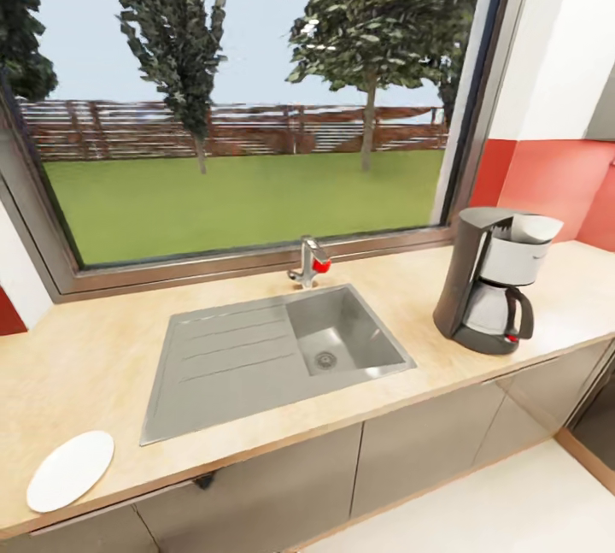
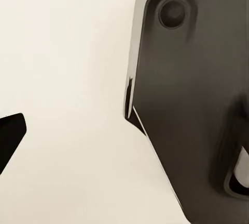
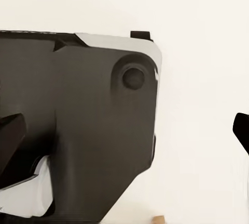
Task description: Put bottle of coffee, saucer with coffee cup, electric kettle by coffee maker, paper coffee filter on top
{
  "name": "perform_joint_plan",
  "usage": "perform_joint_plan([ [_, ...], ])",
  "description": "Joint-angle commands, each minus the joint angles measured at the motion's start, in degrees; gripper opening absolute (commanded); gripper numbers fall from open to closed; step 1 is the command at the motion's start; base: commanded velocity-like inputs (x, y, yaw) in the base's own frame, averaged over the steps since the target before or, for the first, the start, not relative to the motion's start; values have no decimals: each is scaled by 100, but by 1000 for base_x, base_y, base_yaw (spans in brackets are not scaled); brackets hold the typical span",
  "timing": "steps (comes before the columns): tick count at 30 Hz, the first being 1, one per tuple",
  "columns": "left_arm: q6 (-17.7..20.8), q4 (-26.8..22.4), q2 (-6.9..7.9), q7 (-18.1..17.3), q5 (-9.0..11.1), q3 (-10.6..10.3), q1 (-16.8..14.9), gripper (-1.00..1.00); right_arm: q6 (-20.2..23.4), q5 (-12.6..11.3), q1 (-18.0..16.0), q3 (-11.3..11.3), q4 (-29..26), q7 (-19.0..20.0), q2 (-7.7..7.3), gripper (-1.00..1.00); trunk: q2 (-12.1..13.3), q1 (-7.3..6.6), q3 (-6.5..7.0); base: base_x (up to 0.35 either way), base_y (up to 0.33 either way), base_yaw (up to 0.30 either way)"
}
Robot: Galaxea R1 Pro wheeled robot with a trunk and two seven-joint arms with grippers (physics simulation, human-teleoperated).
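The coffee maker (image 1: 491,279) stands upright, handle toward the counter edge; finger spread cannot be told.

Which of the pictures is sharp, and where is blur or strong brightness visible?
Head view: evenly daylit, fairly sharp, coffee maker and saucer clear, straight lines bowed. Both wrist views: dark robot part soft-edged against a washed-out pale floor.

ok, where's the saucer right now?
Head view: the saucer lies on the countertop near its front edge at the far left, left of the sink; the coffee maker stands far right.
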Motion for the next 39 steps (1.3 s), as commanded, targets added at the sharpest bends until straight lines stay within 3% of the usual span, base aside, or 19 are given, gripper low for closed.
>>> perform_joint_plan([
  [1,-27,-3,6,-10,16,35,0,100,32,53,23,-48,-14,30,8,100,-12,3,-13,-164,103,277],
  [8,-23,-8,34,-19,34,47,0,100,32,41,55,-60,-15,17,87,100,-12,3,-27,-250,176,261],
  [12,-21,-15,40,-20,43,38,0,100,15,67,58,-58,-21,-10,312,100,-12,3,-30,-274,226,74],
  [18,-20,-17,57,-20,106,37,0,100,-50,66,57,-57,-65,-13,343,100,-12,3,-30,-242,249,8],
  [20,-29,-17,51,-20,182,33,0,100,-368,68,57,-61,-113,-15,338,100,-12,3,-30,-158,299,0],
  [30,-17,-11,73,-20,193,45,0,100,-600,50,58,-75,-177,-19,357,100,-12,3,-30,-117,316,0],
  [33,-13,-12,81,-20,193,46,0,100,-720,-257,58,-71,-186,-20,362,100,-12,3,-30,-67,327,0],
  [35,-12,-11,84,-20,198,46,0,100,-776,-863,57,94,-196,-21,350,100,-12,3,-30,-26,333,0],
  [36,-12,-11,84,-20,199,46,0,100,-784,-1040,59,169,-200,-21,346,100,-12,3,-30,-16,335,0],
  [38,-12,-10,80,-20,201,46,0,100,-806,-1733,60,510,-220,-22,336,100,-12,3,-30,-9,336,0],
  [39,-12,-12,79,-20,201,46,0,100,-809,-1858,61,585,-223,-22,334,100,-12,3,-30,-5,336,0],
])
